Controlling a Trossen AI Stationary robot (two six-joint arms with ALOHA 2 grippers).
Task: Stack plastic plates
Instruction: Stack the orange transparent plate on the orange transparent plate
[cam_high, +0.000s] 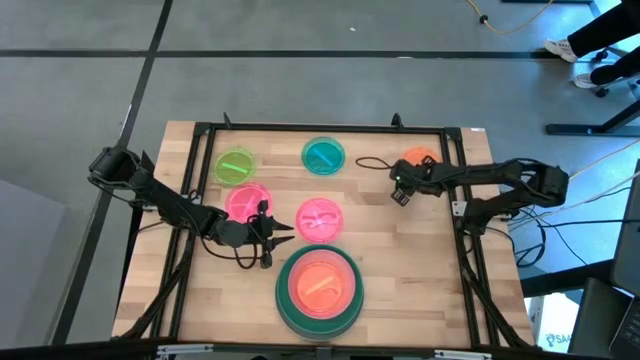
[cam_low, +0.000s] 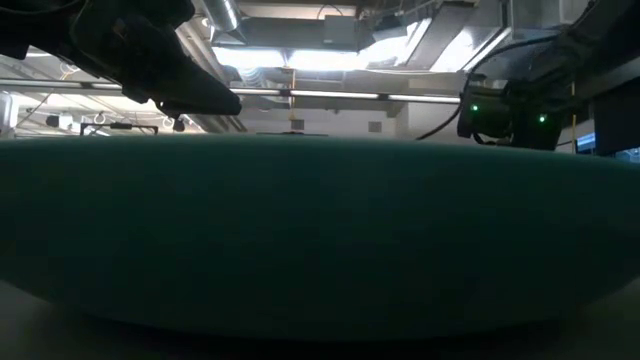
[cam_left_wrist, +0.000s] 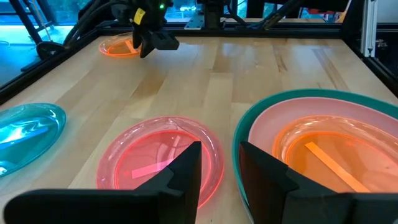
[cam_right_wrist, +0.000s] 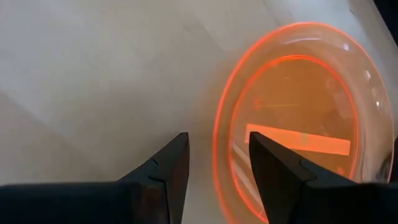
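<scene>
A stack stands at the table's near middle: a dark green large plate (cam_high: 320, 318) carrying a pale pink plate (cam_left_wrist: 273, 127) and a small orange one (cam_high: 322, 285). Small plates lie flat on the wood: lime green (cam_high: 235, 165), teal (cam_high: 323, 155), orange (cam_high: 420, 160) and two hot pink (cam_high: 247, 200) (cam_high: 320, 218). My left gripper (cam_left_wrist: 219, 163) is open, hovering left of the stack and near the hot pink plate (cam_left_wrist: 158, 158). My right gripper (cam_right_wrist: 217, 155) is open over the near rim of the far orange plate (cam_right_wrist: 298, 124), one finger on each side of that rim.
A black cable (cam_high: 372, 162) loops above the wood between the teal and orange plates. In the low view the dark green plate (cam_low: 320, 230) fills the lower part of the picture. Bare wood shows right of the stack (cam_high: 420, 270). A person's shoes (cam_high: 585, 55) show beyond the table's far right.
</scene>
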